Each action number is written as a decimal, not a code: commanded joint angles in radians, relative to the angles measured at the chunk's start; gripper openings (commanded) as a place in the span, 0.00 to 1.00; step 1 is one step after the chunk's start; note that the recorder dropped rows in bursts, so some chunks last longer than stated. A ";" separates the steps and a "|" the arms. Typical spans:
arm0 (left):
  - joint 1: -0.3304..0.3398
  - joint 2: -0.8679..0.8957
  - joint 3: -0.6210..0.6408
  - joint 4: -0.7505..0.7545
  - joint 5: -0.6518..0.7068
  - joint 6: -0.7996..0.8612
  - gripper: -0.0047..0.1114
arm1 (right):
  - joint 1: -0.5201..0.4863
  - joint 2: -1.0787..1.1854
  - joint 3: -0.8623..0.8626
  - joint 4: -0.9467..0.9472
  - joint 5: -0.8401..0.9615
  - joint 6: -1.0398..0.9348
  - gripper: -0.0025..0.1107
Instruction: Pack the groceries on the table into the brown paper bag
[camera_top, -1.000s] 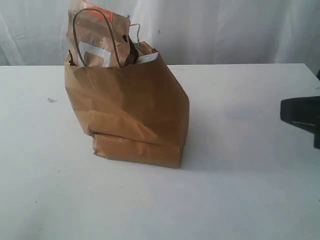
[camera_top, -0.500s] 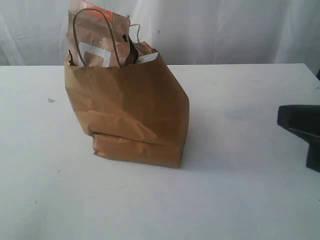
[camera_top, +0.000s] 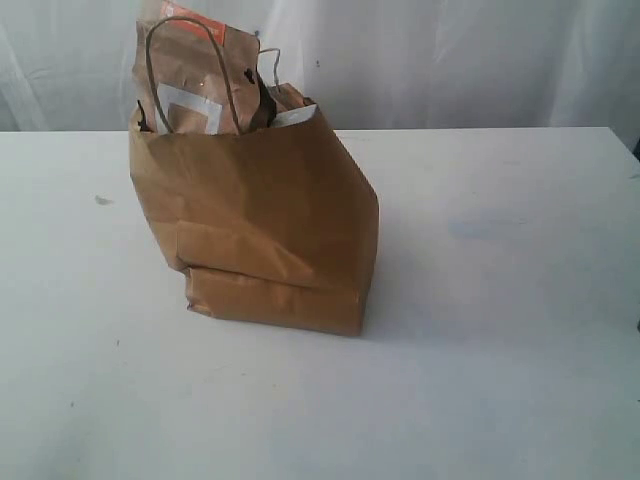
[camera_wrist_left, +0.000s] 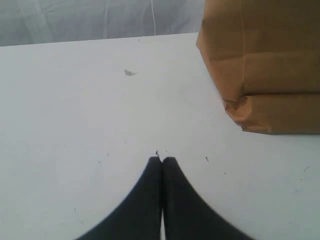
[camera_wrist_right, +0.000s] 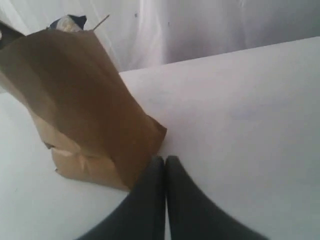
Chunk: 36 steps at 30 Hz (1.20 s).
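Note:
The brown paper bag (camera_top: 265, 225) stands crumpled on the white table (camera_top: 480, 300), left of centre. A brown pouch with an orange strip (camera_top: 195, 75) sticks out of its top behind a cord handle (camera_top: 185, 60). The other groceries are hidden. Neither arm shows in the exterior view. My left gripper (camera_wrist_left: 162, 159) is shut and empty over bare tabletop, with the bag's lower corner (camera_wrist_left: 260, 75) off to one side. My right gripper (camera_wrist_right: 165, 159) is shut and empty, its tips well above the table and away from the bag.
A small dark speck (camera_top: 101, 200) lies on the table left of the bag, also seen in the left wrist view as a speck (camera_wrist_left: 129, 72). A white curtain (camera_top: 450, 60) hangs behind the table's far edge.
The right gripper, visible at the right edge of the exterior view earlier, has dropped down and out of that view. The bag and pouch have not moved.

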<state>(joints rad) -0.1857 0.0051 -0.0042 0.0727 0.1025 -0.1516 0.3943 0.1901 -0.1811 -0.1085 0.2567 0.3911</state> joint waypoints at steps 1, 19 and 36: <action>0.003 -0.005 0.004 -0.003 -0.005 0.003 0.04 | -0.085 -0.109 0.104 -0.003 -0.115 -0.021 0.02; 0.003 -0.005 0.004 -0.003 -0.005 0.003 0.04 | -0.325 -0.182 0.181 -0.001 -0.147 -0.086 0.02; 0.003 -0.005 0.004 -0.003 -0.005 0.003 0.04 | -0.325 -0.182 0.181 -0.001 -0.147 -0.284 0.02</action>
<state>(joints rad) -0.1857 0.0051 -0.0042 0.0727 0.1025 -0.1516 0.0756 0.0113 -0.0043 -0.1085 0.1212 0.1462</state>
